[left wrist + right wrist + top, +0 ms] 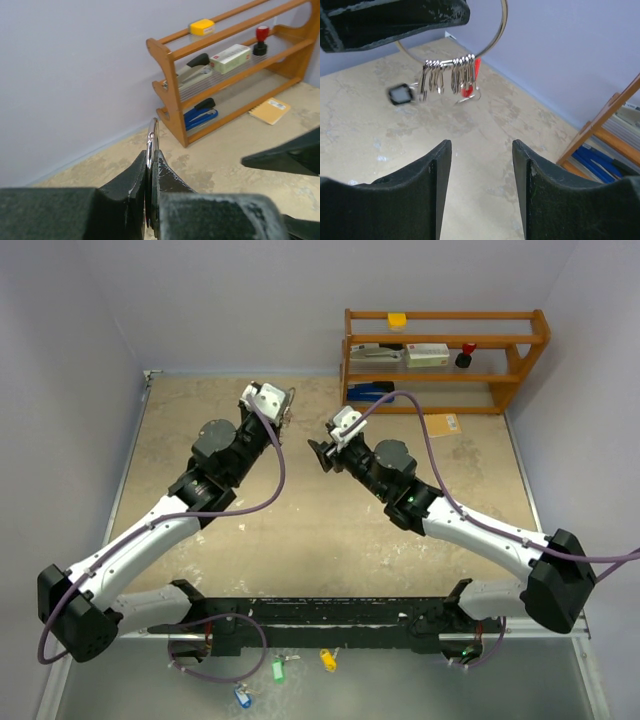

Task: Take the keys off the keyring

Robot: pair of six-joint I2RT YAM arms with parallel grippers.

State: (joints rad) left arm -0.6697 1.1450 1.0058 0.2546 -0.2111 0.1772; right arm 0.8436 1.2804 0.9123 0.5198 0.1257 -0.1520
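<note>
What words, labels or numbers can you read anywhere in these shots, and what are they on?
No text can be read.
White box on the wooden rack: red marking, too blurred to read.
Tan notebook beside the rack: small label, too small to read.

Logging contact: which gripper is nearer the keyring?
Left. The left gripper is clamped on the keyring; the right gripper stands open, apart from it, facing the hanging keys.

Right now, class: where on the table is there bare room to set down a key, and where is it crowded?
Bare: the table between left arm and right arm, plus its far-left corner. Crowded: by the rack and notepad.
</note>
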